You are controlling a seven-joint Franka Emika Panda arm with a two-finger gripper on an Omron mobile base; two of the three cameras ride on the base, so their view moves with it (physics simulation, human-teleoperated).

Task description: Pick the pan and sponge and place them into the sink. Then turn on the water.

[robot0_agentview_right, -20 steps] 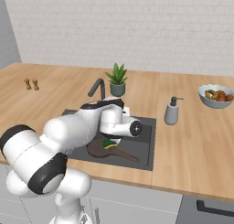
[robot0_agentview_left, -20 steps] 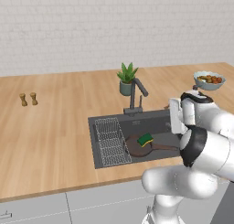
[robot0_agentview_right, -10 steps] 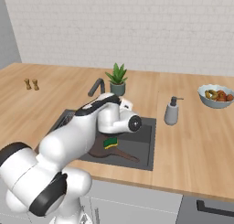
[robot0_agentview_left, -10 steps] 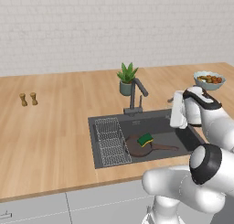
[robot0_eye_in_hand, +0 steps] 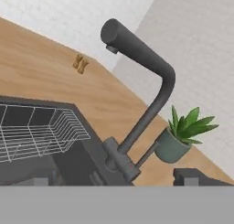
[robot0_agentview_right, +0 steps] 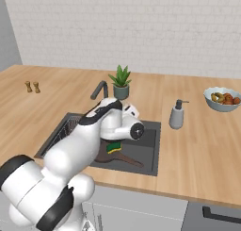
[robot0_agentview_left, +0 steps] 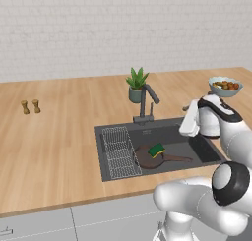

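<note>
The wooden counter [robot0_agentview_left: 59,136] stretches wide under the white brick wall, and sunk into it is the dark grey sink [robot0_agentview_left: 112,172], big and rectangular, with its wire rack [robot0_agentview_left: 119,152] sitting in the left part of the basin. The white arm reaches over the sink's right side, and the gripper [robot0_agentview_left: 188,121] hangs above that end with its fingers spread wide, nothing between them. From the hand view the dark angular faucet [robot0_eye_in_hand: 139,95] looms right in front, spout up and angled away, its small side lever low at the base pointing toward the potted plant [robot0_eye_in_hand: 183,134] just behind it. No stream at the spout from here. Down in the basin, the dark pan [robot0_agentview_left: 150,157] lies flat beside the rack, handle pointing right, and there's the green-and-yellow sponge [robot0_agentview_left: 157,150] resting on top of the pan. On the right counter stands the grey soap dispenser [robot0_agentview_right: 176,115], the fruit bowl [robot0_agentview_right: 222,99] farther off, and two little shakers [robot0_agentview_left: 30,106] far left.
</note>
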